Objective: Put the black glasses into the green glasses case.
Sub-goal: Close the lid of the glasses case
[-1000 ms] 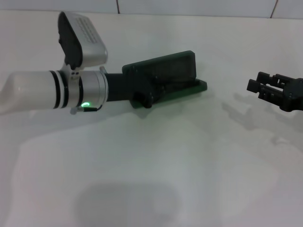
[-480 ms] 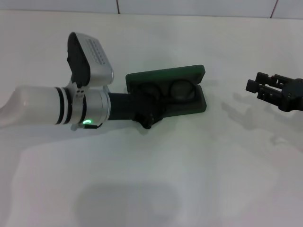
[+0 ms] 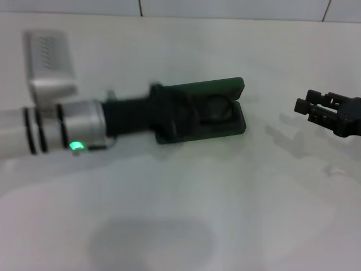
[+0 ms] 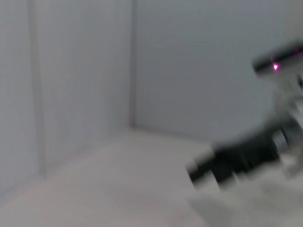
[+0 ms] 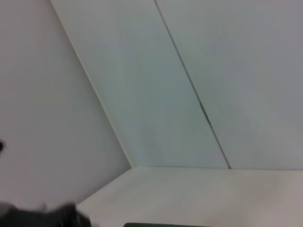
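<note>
On white table (image 3: 225, 214), left claw (image 3: 175, 121) at open green glasses case (image 3: 225, 127), right claw (image 3: 307, 107) well apart

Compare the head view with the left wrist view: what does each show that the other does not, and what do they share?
Only the head view shows the green glasses case lying open on the table, with a lens of the black glasses inside it, and the left pincer at the case's near end. Of the two, only the left wrist view shows the tall plain walls meeting in a corner behind the table. Both show the right pincer, off to the side and away from the case, and the pale tabletop.
</note>
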Robot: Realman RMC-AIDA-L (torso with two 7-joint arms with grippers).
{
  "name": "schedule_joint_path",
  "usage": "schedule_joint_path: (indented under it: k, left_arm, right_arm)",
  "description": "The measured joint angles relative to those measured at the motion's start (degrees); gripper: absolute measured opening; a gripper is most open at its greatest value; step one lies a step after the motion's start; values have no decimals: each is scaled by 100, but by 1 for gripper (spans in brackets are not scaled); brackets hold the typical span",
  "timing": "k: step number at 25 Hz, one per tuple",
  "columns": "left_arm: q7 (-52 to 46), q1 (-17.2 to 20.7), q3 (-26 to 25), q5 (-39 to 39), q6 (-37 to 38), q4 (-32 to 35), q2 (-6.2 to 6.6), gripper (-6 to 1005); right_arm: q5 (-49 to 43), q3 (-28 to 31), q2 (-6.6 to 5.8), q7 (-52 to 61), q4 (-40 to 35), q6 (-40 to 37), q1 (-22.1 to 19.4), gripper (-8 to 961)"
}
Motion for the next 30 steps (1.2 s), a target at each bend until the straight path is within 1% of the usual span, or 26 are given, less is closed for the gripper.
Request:
schedule_joint_path:
  k: [2,3,5,7,9,11,13,16,19,22,26,30]
  left_arm:
    - [-36,199,-153,-373,-67,362,25,194]
    - [-44,221,-237,-443,-95,433,32,194]
    - [-116,101,-622,-419,-226,499,46,194]
    - [-301,-134,-825,-214,-427,455,83,195]
    - [-625,-432,-886,149,-713,382,132,195]
    - [-1032,-842,-891,677,-1007,254,164,195]
    - [-1114,-1135,-893,1021,-1173,95,128,195]
    - [-1087,-1439,-866,1402,-1445,-165,43,196]
    - [-1161,-1724,-859,1650,-1609,-490,42,192]
    - [-1342,-1858,-853,1840,-1618,-639,70,184]
    - [-1397,-1868,-850,2006,-1614,-648,50,182]
    - [-1597,-1851,-852,2152,-1599,-653,69,181]
  right_arm:
    - [0,0,0,0,0,1,-1,495]
    - [0,0,0,0,0,2,0,495]
    - [-1,0,0,0,0,7,7,495]
    - [-2,-22,0,0,0,23,46,495]
    - [-2,-34,0,0,0,25,49,495]
    - [-2,-36,0,0,2,27,40,496]
    - [-2,-31,3,0,36,28,29,496]
    - [-2,-4,6,0,139,29,18,496]
    - [-1,-2,7,0,189,36,0,496]
    - [0,0,-2,0,210,49,-18,497]
    - [-1,1,-8,0,211,106,-29,497]
    - [-12,0,-9,0,216,156,-2,498]
